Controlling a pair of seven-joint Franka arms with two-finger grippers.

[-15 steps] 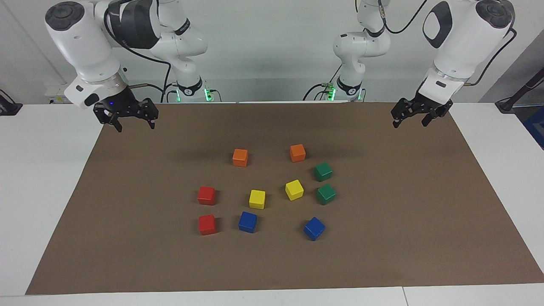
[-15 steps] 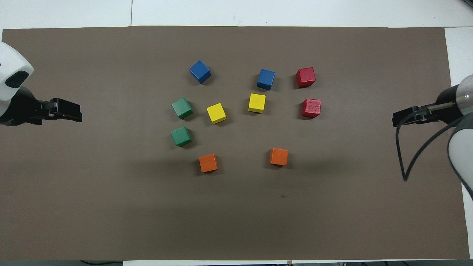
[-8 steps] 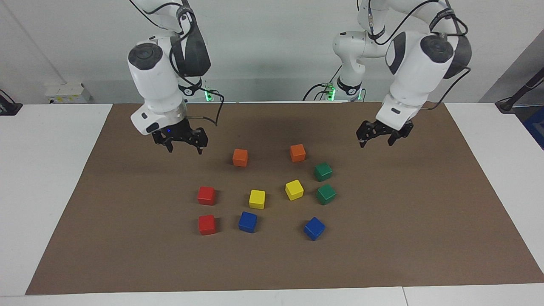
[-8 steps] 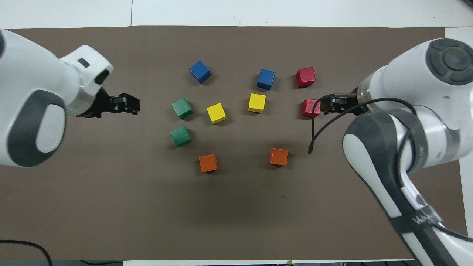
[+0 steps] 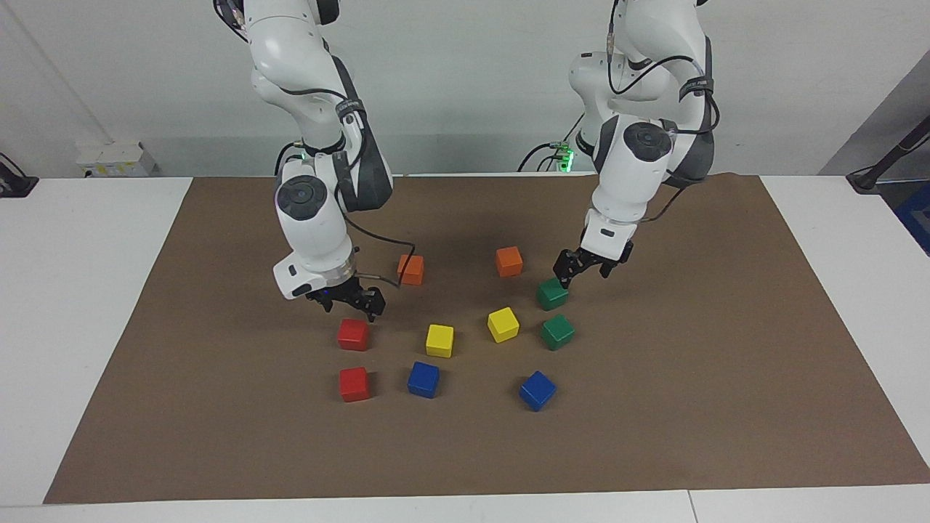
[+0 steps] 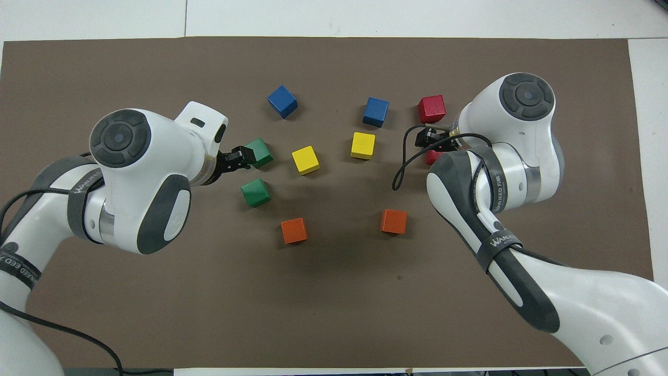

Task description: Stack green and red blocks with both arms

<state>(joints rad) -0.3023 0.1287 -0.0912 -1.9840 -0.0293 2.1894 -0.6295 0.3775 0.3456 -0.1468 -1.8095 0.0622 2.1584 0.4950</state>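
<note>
Red matte cubes, one (image 5: 353, 334) nearer the robots than the other (image 5: 354, 383), lie toward the right arm's end from the pair of yellow cubes (image 5: 439, 340), and the right gripper (image 5: 349, 305) hangs just over the nearer one, fingers spread and empty. Toward the left arm's end from that pair sit two dark green matte cubes (image 5: 553, 293) (image 5: 557, 331) - the left gripper (image 5: 580, 272), also spread and empty, is still a little short of them. These look light, rigid and unslippery; pinch two flat parallel faces, squarely.

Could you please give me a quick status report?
Left gripper open, not yet over green blocks. Right gripper open over nearer red block. Nothing stacked, nothing in the way.
</note>
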